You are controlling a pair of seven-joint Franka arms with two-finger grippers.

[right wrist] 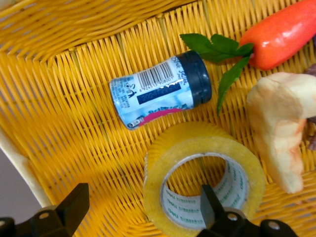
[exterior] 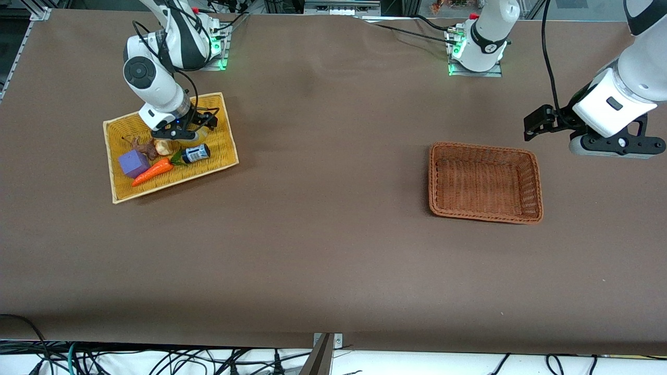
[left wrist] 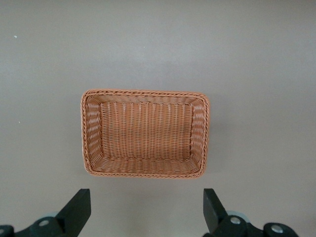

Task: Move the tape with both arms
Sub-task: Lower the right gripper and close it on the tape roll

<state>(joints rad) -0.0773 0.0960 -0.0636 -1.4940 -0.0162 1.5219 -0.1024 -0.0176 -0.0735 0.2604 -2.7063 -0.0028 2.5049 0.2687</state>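
The tape (right wrist: pixel 202 177), a clear yellowish roll, lies flat in the yellow woven tray (right wrist: pixel 74 98). My right gripper (right wrist: pixel 143 202) is open and low over it. One finger (right wrist: pixel 210 205) is above the roll's hole and the other stands outside over the tray floor. In the front view the right gripper (exterior: pixel 180 133) covers most of the tape (exterior: pixel 200 134), at the tray's (exterior: pixel 224 140) edge farther from the camera. My left gripper (exterior: pixel 534 125) is open and empty in the air, toward the left arm's end of the table beside the brown basket (exterior: pixel 432 177). The left wrist view shows it (left wrist: pixel 145 207) high above the basket.
The tray also holds a small dark bottle with a blue-white label (exterior: pixel 196 153) (right wrist: pixel 158 89), a toy carrot (exterior: pixel 152 172) (right wrist: pixel 281 32), a purple cube (exterior: pixel 133 163) and a beige piece (exterior: pixel 163 147) (right wrist: pixel 279 133) close to the tape. The brown basket holds nothing.
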